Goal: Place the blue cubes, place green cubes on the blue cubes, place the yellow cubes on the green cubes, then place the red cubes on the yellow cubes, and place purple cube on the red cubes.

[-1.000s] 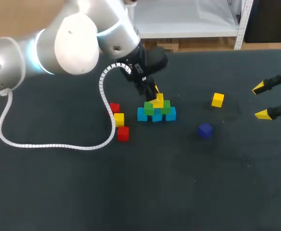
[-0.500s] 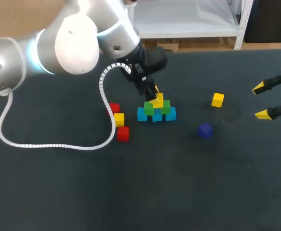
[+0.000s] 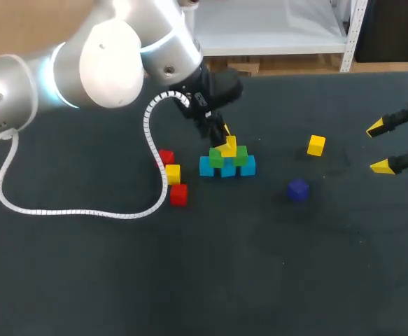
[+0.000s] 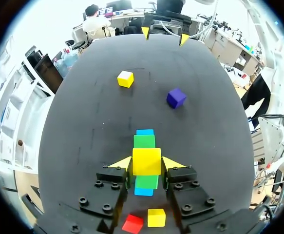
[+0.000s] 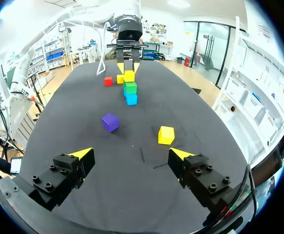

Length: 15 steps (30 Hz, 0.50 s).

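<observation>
Blue cubes [image 3: 227, 169] stand in a row mid-table with two green cubes [image 3: 217, 157] on top of them. My left gripper [image 3: 226, 140] is shut on a yellow cube [image 3: 229, 148] right over the greens; in the left wrist view both fingers press the yellow cube [image 4: 146, 161] from two sides, above the green cubes [image 4: 144, 141]. Whether it rests on them I cannot tell. A second yellow cube [image 3: 316, 145] and the purple cube [image 3: 298, 190] lie to the right. Two red cubes [image 3: 178, 194] and another yellow cube [image 3: 173, 173] sit left of the stack. My right gripper [image 3: 384, 145] hangs open at the right edge, holding nothing.
A white coiled cable [image 3: 78, 210] from my left arm loops across the table's left part, close to the red and yellow cubes. From the right wrist, the purple cube [image 5: 110, 122] and loose yellow cube [image 5: 166, 135] lie ahead of the open right gripper [image 5: 131, 156].
</observation>
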Motion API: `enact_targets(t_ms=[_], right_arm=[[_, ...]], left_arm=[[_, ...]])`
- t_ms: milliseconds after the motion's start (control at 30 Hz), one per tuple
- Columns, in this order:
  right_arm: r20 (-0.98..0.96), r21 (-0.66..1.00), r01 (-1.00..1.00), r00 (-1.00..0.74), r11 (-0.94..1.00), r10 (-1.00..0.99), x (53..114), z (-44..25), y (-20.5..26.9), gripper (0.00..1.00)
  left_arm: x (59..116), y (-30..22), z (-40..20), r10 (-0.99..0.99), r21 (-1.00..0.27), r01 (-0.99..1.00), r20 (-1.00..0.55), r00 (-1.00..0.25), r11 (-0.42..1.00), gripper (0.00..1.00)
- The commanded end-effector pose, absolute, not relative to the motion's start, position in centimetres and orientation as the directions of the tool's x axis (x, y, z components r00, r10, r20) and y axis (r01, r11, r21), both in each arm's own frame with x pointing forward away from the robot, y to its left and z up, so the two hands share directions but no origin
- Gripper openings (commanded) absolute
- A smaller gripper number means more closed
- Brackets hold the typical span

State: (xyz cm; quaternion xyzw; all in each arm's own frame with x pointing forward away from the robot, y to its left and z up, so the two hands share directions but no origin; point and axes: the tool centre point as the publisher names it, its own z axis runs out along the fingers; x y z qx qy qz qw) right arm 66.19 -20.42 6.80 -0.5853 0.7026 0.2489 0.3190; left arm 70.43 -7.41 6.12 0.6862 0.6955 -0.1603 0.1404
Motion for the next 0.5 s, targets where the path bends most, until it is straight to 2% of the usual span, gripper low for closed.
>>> enact_targets(t_ms=[33, 500], right_arm=[[-0.741, -0.024, -0.981, -0.111, 0.191, -0.663, 66.19, 6.79, -20.42, 1.0], [-0.741, -0.024, -0.981, -0.111, 0.191, -0.663, 66.19, 6.79, -20.42, 1.0]], left_arm=[[70.77, -7.5, 6.14, 0.911, -0.035, 0.999, -0.413, -0.017, 0.003, 0.04], [70.88, -7.54, 6.06, 0.91, -0.038, 0.999, -0.415, -0.021, 0.006, 0.15]])
